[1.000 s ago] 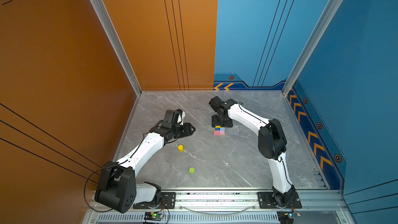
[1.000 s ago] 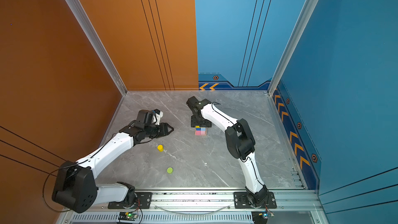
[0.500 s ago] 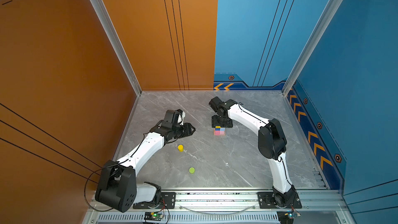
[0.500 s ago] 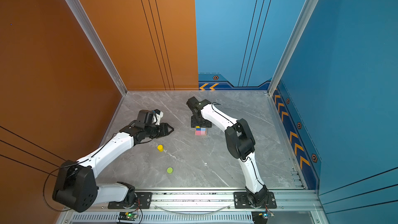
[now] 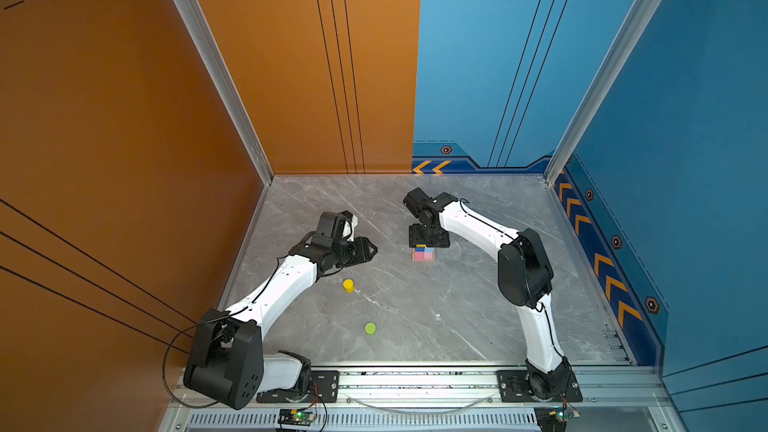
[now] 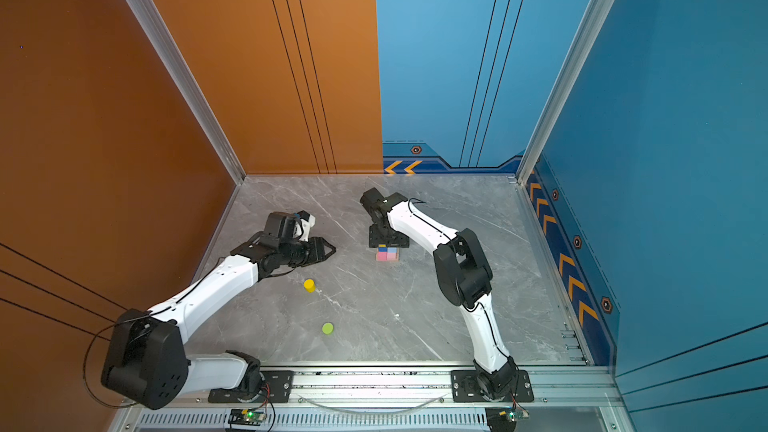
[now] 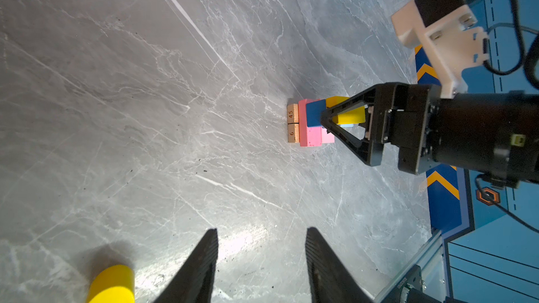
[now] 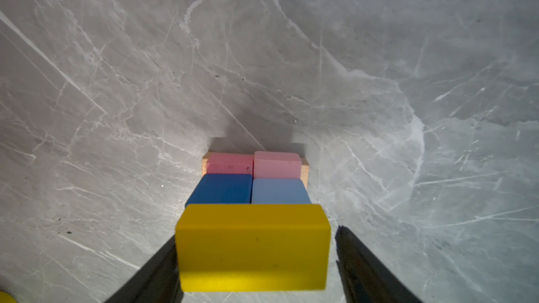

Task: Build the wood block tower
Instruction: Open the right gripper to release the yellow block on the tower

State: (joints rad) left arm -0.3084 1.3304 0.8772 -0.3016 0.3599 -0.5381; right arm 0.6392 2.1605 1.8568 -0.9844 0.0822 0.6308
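The tower [image 5: 424, 253] [image 6: 387, 253] stands mid-floor: tan planks [image 7: 293, 123] lowest, then two pink bars [image 8: 230, 163], then a dark-blue cube [image 8: 220, 189] beside a light-blue cube [image 8: 278, 195]. A yellow brick [image 8: 253, 246] [image 7: 350, 116] lies on the cubes. My right gripper [image 8: 256, 237] [image 5: 429, 238] points straight down over it, open, with a gap beside one finger. My left gripper [image 7: 261, 230] [image 5: 372, 250] is open and empty, left of the tower. A yellow cylinder [image 5: 348, 285] [image 7: 112, 284] and a lime-green cylinder [image 5: 370, 328] [image 6: 327, 328] stand loose on the floor.
Orange wall [image 5: 124, 160] bounds the left, a blue wall the right, and the back wall is half orange, half blue. A metal rail [image 5: 415, 384] with both arm bases runs along the front edge. Grey marble floor [image 5: 457, 317] lies between the arms.
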